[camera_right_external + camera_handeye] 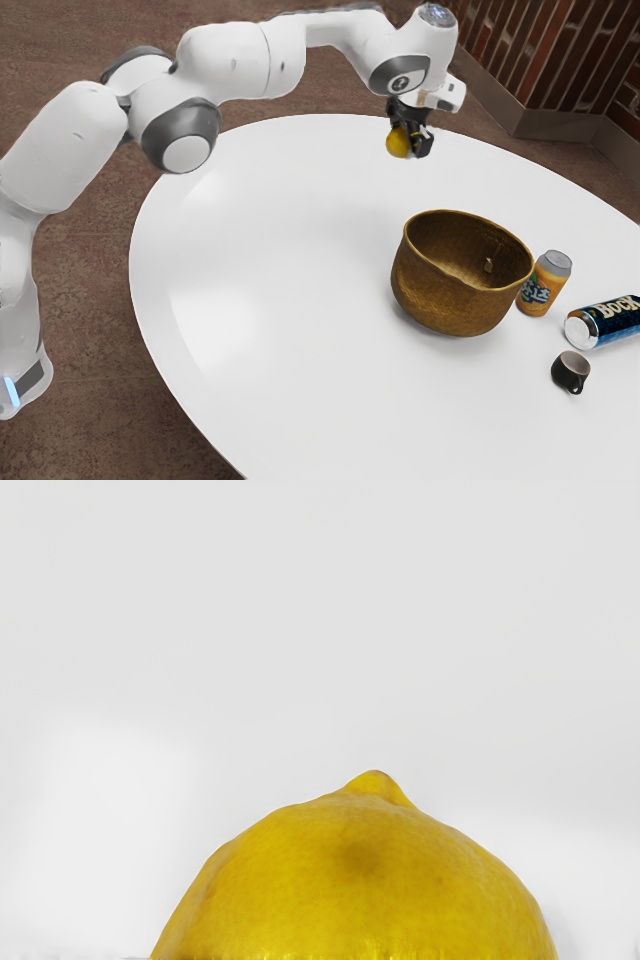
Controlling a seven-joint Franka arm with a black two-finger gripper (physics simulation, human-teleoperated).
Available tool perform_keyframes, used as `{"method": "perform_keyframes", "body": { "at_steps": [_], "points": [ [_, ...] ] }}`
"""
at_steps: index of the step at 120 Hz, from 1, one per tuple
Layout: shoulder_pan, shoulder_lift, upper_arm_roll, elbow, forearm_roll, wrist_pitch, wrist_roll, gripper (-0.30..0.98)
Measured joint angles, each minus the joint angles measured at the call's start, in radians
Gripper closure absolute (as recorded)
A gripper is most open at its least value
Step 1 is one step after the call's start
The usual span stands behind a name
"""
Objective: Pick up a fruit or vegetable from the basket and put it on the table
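Brickwork (572,62) rises beyond the round white table (280,300), over which the pincer (411,140) clasps a lemon (398,144).

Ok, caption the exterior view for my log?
Lemon in the pincer, held above a white table with a basket, two cans and a cup.

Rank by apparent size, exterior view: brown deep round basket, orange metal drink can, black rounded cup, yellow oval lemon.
1. Basket
2. Orange can
3. Black cup
4. Lemon, partly hidden by the gripper
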Motion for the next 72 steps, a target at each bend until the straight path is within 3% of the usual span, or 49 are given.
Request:
{"method": "perform_keyframes", "body": {
  "at_steps": [16,45,72],
  "points": [
    [0.058,0.072,0.006,-0.146,-0.083,0.121,-0.003,0.29],
    [0.112,0.165,-0.004,-0.200,-0.176,0.226,-0.008,0.28],
    [0.109,0.136,-0.006,-0.178,-0.213,0.209,-0.006,0.09]
  ]
}}
